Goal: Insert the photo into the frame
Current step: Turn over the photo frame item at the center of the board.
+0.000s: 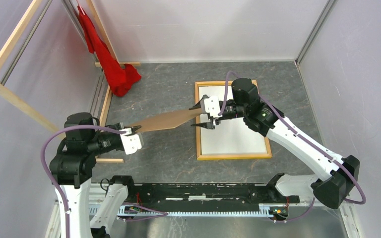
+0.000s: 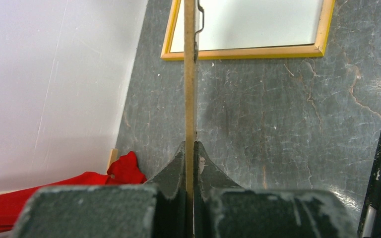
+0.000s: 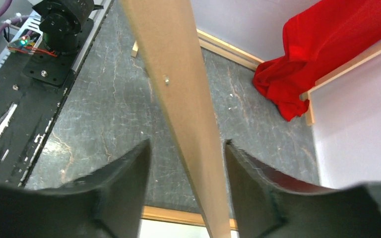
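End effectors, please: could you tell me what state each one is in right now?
Left end effector: closed on the brown backing board.
Right end effector: open, straddling the board's other end, gaps visible.

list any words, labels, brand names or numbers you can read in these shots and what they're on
No readable text in any view.
brown board: blank, only a small metal stud on it.
photo, white side up in the frame: blank.
red cloth: no tag or print showing.
black base rail: pale marks, too small to tell whether they are lettering.
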Tool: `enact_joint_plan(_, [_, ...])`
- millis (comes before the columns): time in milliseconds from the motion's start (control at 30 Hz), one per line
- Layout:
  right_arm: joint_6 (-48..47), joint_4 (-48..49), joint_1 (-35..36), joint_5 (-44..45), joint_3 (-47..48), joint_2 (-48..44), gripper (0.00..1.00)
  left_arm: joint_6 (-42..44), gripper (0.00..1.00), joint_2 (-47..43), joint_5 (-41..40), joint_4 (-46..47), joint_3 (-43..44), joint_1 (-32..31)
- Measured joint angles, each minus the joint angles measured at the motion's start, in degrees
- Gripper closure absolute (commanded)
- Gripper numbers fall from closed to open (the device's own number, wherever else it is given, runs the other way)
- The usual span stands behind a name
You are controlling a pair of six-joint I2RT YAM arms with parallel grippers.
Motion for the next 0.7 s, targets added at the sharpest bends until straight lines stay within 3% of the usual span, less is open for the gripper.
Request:
enact_joint_plan(167, [0.72, 1.29, 0.44, 1.92, 0.0, 0.87, 0.97, 0.17, 0.98, 0.0, -0.09, -1.16, 0.0, 0.0])
enact_joint_plan(200, [0.61, 1.62, 0.46, 2.05, 0.0, 1.05, 1.0, 0.17, 0.98, 0.04, -0.15, -1.29, 0.02, 0.0])
enact_joint_plan(267, [-0.02, 2.32, 0.59, 2.19, -0.02, 1.36, 1.0, -0.24, 0.95, 0.28, -0.22, -1.07, 0.17, 0.24])
enact_joint_plan(300, [-0.07, 2.27, 0.63, 2.27, -0.15, 1.38, 1.0, -0.66, 0.82, 0.44, -0.26, -1.27, 0.26, 0.31])
enact_joint_plan(333, [-0.07, 2.71, 0.61, 2.4, -0.28, 1.38, 1.0, -1.11, 0.55, 0.44, -0.33, -1.11, 0.26, 0.37])
enact_joint_plan(367, [0.35, 3.76, 0.63, 2.45, -0.52, 1.38, 1.0, -1.33, 0.37, 0.39, -0.59, -0.42, 0.24, 0.39])
enact_joint_plan(433, [3.26, 5.84, 0.63, 2.47, -1.18, 1.38, 1.0, -2.05, 0.17, -0.46, -1.2, 3.5, -0.31, 0.37])
enact_joint_plan(533, [8.74, 9.31, 1.2, 3.06, -2.51, 1.38, 1.0, -4.33, 0.02, -3.21, -1.31, 10.03, -2.32, 0.31])
enact_joint_plan(700, [16.22, 15.26, 0.83, 5.2, -2.93, 1.38, 1.0, -11.13, 0.0, -5.79, -2.27, 20.63, -3.82, 0.22])
